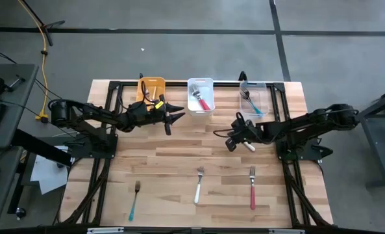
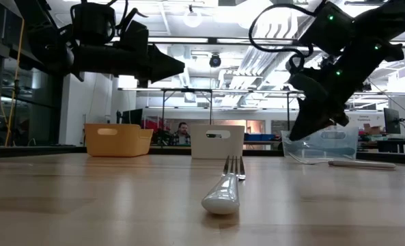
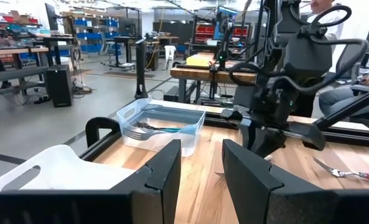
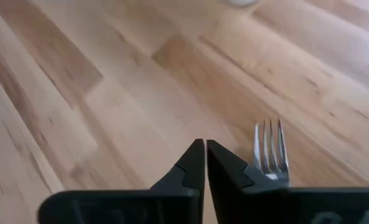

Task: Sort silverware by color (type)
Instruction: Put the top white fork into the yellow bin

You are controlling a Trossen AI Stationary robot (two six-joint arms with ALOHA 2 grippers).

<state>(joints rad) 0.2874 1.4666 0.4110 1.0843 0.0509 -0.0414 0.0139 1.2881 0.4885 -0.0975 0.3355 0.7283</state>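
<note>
Hovering mid-table, right gripper (image 1: 232, 143) pinched shut beside a white-handled fork (image 1: 247, 146), gripping nothing; left gripper (image 1: 173, 118) gapes near the far edge; three forks (image 1: 197, 184) line the near edge.

Bright overhead ceiling lights (image 2: 188, 20); glare on table (image 2: 86, 198); near fork (image 2: 224, 191) blurred.

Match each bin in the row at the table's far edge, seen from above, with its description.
Column A
1. white plastic bin
2. clear plastic bin
3. orange plastic bin

Column B
a. holds a teal-handled fork
b. stands at the row's left-arm end
c. holds a red-handled fork

Pairs: 1-c, 2-a, 3-b
</note>
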